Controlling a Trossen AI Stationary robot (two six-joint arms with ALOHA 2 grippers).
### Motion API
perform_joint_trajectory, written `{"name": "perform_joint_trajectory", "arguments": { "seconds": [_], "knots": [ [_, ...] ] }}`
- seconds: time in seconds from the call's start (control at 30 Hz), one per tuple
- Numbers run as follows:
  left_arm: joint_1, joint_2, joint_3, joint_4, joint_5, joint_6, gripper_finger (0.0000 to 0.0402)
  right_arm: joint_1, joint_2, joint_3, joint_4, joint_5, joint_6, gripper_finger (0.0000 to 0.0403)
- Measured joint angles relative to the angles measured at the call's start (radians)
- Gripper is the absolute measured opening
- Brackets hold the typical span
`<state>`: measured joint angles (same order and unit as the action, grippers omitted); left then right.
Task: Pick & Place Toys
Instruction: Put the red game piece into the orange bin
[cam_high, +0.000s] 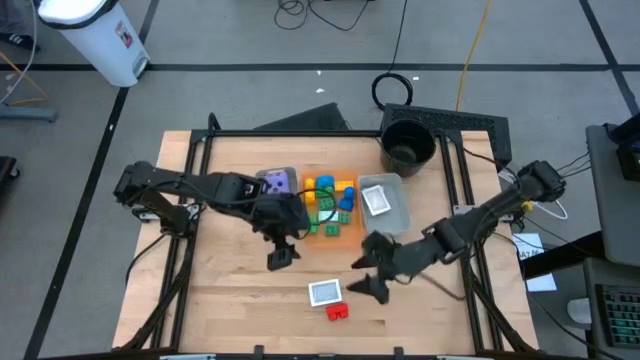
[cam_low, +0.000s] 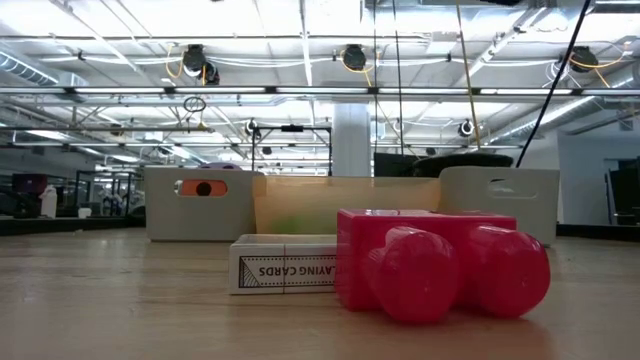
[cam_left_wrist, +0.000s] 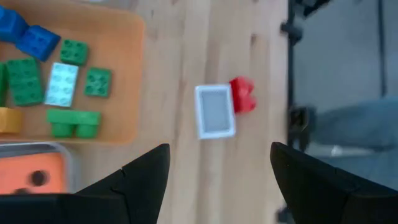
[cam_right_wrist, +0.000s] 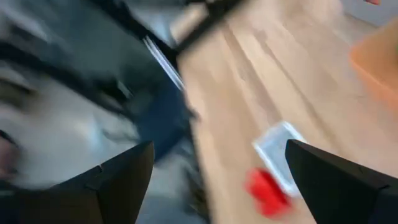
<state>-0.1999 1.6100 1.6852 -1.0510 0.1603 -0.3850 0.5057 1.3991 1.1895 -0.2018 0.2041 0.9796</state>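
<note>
A red brick (cam_high: 338, 312) and a whitish box of playing cards (cam_high: 325, 292) lie side by side on the bare wood near the table's front edge; the low view shows the brick (cam_low: 440, 265) and the box (cam_low: 285, 265) close up. Green, blue and yellow bricks fill the orange tray (cam_high: 348, 232). A purple die (cam_high: 277, 183) sits in the left grey tray. My left gripper (cam_high: 281, 257) hovers open, above and to the left of the card box (cam_left_wrist: 215, 111). My right gripper (cam_high: 370, 286) hangs open just right of the box (cam_right_wrist: 280, 149) and the brick (cam_right_wrist: 267, 190).
A black round bucket (cam_high: 407, 146) stands at the back right. The right grey tray (cam_high: 398, 213) holds a whitish card. An orange die (cam_left_wrist: 31, 175) lies in a grey tray beside the orange tray (cam_left_wrist: 124, 74). Bare wood spreads across the table's front and left.
</note>
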Motion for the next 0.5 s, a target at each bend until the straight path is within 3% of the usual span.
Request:
{"name": "perform_joint_trajectory", "arguments": {
  "seconds": [0.13,0.37,0.5],
  "knots": [
    [-0.056,0.0,0.0,0.118,-0.04,-0.128,0.0285,0.053,0.039,0.025,-0.137,-0.011,-0.205,0.0352],
    [-0.132,0.0,0.0,0.328,-0.131,-0.283,0.0285,0.136,0.209,0.028,-0.117,-0.051,-0.537,0.0352],
    [-0.164,0.0,0.0,0.402,-0.183,-0.308,0.0285,0.138,0.287,0.028,-0.082,-0.023,-0.615,0.0352]
  ]
}}
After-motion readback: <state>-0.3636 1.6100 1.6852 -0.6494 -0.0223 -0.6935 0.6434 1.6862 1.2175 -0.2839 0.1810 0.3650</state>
